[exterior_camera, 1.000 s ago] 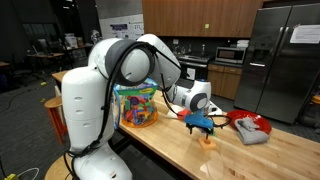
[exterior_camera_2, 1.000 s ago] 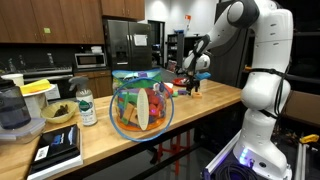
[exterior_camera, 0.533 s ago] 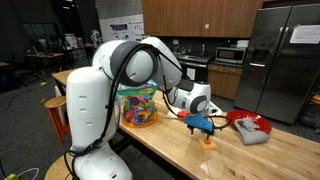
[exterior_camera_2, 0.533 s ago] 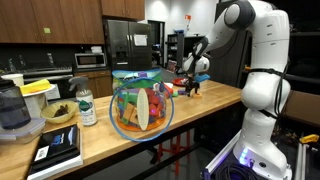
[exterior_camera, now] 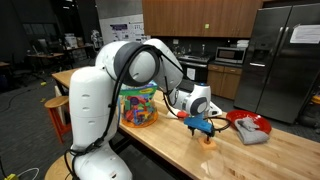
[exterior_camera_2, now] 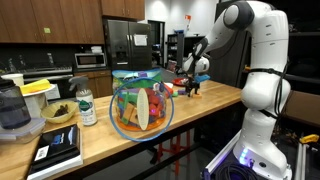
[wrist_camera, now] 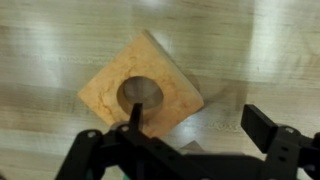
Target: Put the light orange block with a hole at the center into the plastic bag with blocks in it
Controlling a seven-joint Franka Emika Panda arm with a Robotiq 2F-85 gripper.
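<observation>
In the wrist view the light orange block [wrist_camera: 140,88] lies flat on the wooden countertop [wrist_camera: 40,50], centre-left of the frame, turned so one corner points to the top edge. Its round hole shows the wood through it. The gripper [wrist_camera: 172,138] comes in from the bottom edge with its jaws spread wide and one side of the block between them. In an exterior view the block [exterior_camera: 209,140] sits right of centre, just under the gripper [exterior_camera: 204,127], with a red bowl [exterior_camera: 247,121] holding grey cloth [exterior_camera: 252,133] near it on the right. The plastic bag [exterior_camera: 138,106] of coloured blocks stands well apart, left of centre, behind the arm. In an exterior view the bag [exterior_camera_2: 140,101] fills the middle.
</observation>
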